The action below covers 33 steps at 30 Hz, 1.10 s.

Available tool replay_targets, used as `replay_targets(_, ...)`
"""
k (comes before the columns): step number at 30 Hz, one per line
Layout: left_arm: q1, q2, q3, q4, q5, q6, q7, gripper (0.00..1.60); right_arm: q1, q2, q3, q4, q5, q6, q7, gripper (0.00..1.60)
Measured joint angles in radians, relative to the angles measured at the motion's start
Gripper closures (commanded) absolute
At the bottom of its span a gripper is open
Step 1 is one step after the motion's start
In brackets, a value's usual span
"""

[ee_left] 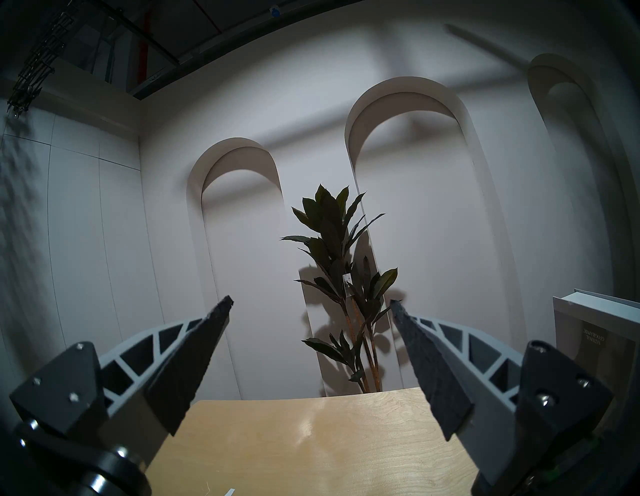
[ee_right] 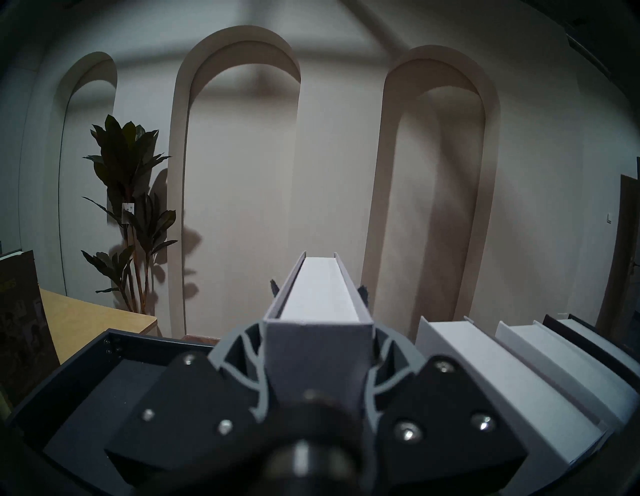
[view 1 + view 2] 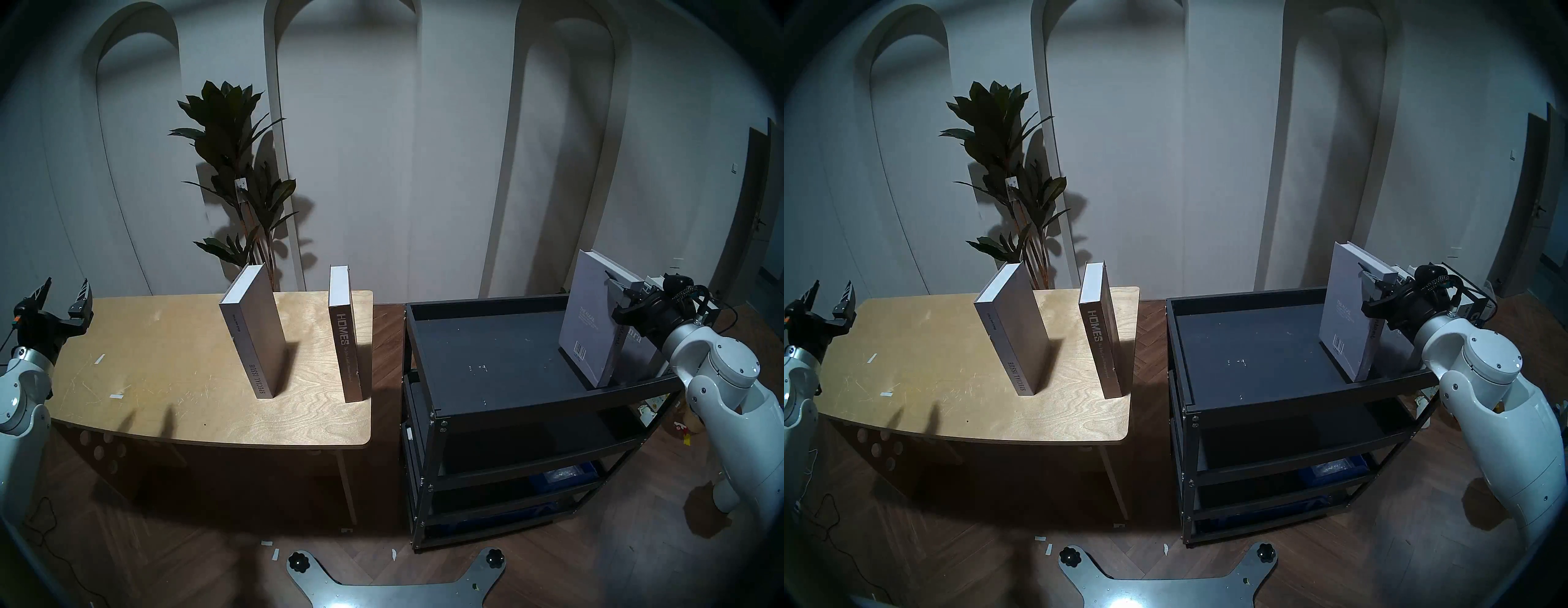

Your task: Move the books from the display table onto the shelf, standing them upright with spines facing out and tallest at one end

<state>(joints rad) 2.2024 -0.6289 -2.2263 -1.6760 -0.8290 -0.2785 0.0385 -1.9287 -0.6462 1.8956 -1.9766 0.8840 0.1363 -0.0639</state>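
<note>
One grey book [image 2: 320, 332] clamped upright between right pincer [image 2: 318, 294] | left pincer [image 1: 310, 303] released

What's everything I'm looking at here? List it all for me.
Table: one, light plywood, left.
Books on table: two, grey, upright: SPECIAL ISSUE, HOMES.
Rack: one, black metal, several tiers, right of table.
Held book: one, grey, upright over rack's top tray.
Shelved books: three seen, pale and one dark, upright, right of held book.
Plant: one, dark green, behind table.
Wall: white, arched niches.
Floor: dark wood, paper scraps.
Left claw: open, empty, by table's left end.
Right claw: shut on held book.
</note>
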Motion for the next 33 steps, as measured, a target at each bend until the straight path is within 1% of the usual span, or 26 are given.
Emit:
replay_targets(6, 0.0, 0.0, 0.0, 0.0, 0.0, 0.0, 0.0, 0.0, 0.006, -0.005, 0.001, 0.01, -0.007, -0.005, 0.004, 1.6)
replay_targets(20, 0.0, -0.001, 0.0, 0.0, 0.0, 0.0, 0.0, 0.0, -0.002, -0.005, 0.052, 0.023, -0.025, -0.006, 0.046, 1.6)
replay_targets(26, 0.0, -0.001, -0.001, 0.0, 0.001, 0.0, 0.0, 0.0, -0.016, -0.01, 0.072, 0.033, -0.031, -0.009, 0.066, 1.6)
replay_targets(33, 0.0, -0.001, -0.001, -0.001, 0.001, 0.001, 0.0, 0.0, -0.046, -0.033, 0.092, 0.047, -0.038, -0.015, 0.09, 1.6)
